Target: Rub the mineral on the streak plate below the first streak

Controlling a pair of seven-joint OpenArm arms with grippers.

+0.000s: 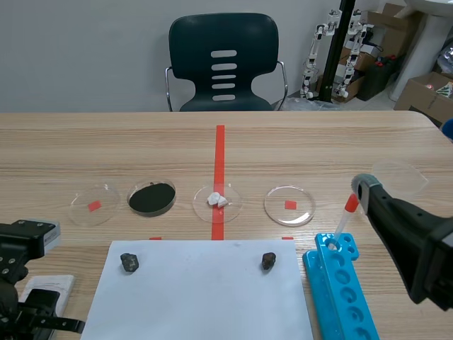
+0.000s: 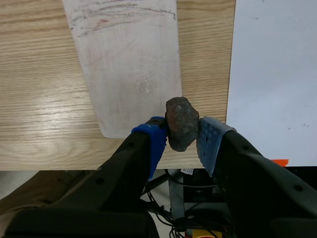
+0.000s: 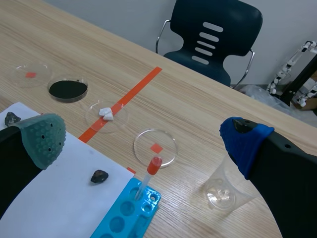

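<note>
The left arm (image 1: 21,261) sits low on its own side, and the left gripper (image 2: 182,133) points down with both blue pads (image 2: 157,140) clamped on a dark mineral (image 2: 181,121). The right arm (image 1: 414,237) is raised. The right gripper (image 3: 144,141) is spread wide and holds nothing.

The mineral (image 2: 181,124) is coloured dark grey-brown; the white streak plate (image 2: 129,69) is marked by grey streaks (image 2: 124,12) at 12 o'clock.

Left gripper (image 2: 182,136) clamped on dark mineral (image 2: 181,123), just over white streak plate's (image 2: 130,69) near edge, faint streaks far end
</note>
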